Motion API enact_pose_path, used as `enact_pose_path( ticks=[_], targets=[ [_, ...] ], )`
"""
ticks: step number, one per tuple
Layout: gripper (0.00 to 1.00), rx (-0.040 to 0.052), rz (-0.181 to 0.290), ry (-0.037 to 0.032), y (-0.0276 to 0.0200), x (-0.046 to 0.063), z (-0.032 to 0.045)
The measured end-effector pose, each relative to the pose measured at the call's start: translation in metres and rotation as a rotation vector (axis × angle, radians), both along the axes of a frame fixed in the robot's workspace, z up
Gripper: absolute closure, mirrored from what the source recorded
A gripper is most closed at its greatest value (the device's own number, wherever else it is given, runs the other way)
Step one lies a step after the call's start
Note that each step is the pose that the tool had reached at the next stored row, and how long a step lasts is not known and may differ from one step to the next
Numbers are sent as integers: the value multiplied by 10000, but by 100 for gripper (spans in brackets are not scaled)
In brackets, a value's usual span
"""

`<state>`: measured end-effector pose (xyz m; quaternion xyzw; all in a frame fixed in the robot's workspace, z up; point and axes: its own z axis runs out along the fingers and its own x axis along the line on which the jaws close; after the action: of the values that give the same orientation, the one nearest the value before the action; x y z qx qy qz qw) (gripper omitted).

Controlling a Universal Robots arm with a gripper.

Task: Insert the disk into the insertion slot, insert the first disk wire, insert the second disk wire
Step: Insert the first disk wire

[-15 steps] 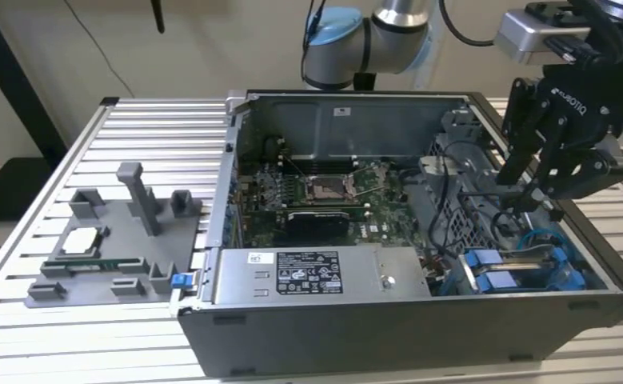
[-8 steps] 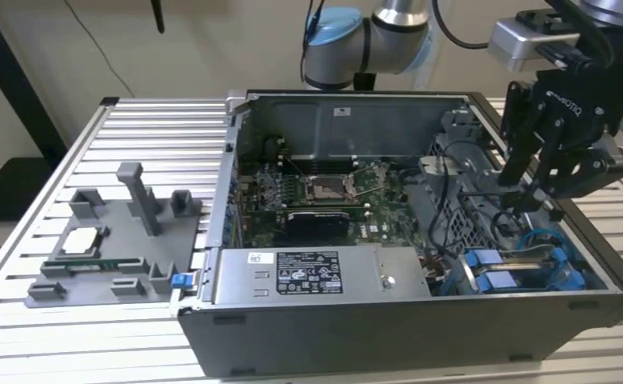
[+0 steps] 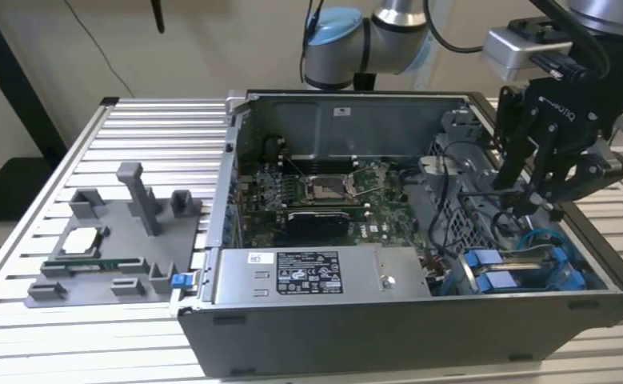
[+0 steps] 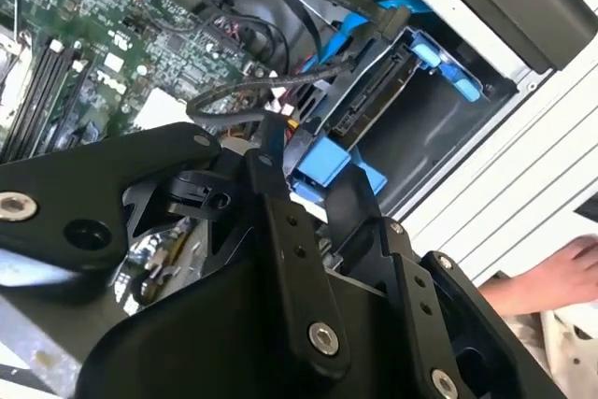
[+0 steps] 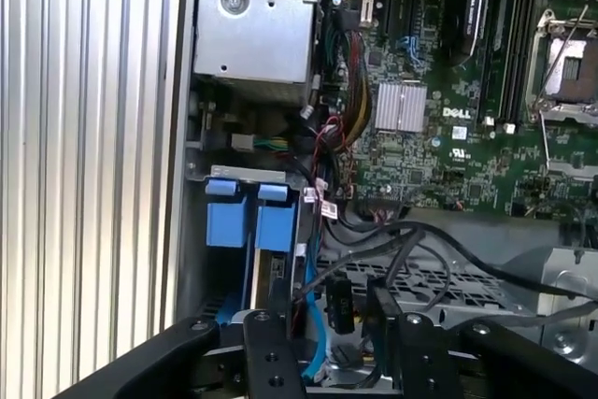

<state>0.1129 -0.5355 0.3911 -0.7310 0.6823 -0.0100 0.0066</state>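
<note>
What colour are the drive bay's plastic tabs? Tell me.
Bright blue tabs, clearest in the first wrist view.

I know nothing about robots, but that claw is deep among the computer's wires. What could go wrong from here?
Loose black cables loop right beside the gripper; it could snag or tug one. The green motherboard lies close by, so a slip might knock its parts. A person's hand is just outside the case; a wide swing could reach it.
</note>
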Motion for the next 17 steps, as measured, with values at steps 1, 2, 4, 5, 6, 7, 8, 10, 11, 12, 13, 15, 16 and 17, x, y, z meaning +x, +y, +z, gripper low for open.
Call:
enact_pose_path(
  ticks=[1,2,4,5,6,7,8,10,11,12,13,15,16,17],
  targets=[
    [0,1,34,-84,0,-5,-6],
    [0,2,76,-183,0,-7,-11],
    [0,0,165,-396,0,-12,-20],
    [0,0,192,-486,0,-20,-25],
    [0,-2,204,-542,1,-34,-27],
    [0,-2,209,-574,1,-50,-30],
    [0,0,210,-597,0,-66,-32],
    [0,-1,214,-641,0,-93,-35],
    [0,-2,215,-658,0,-107,-36],
    [0,0,219,-673,0,-115,-37],
    [0,2,231,-686,0,-121,-37],
    [0,1,258,-698,0,-127,-36],
    [0,5,271,-700,0,-130,-37],
    [0,10,283,-702,0,-133,-38]
  ],
)
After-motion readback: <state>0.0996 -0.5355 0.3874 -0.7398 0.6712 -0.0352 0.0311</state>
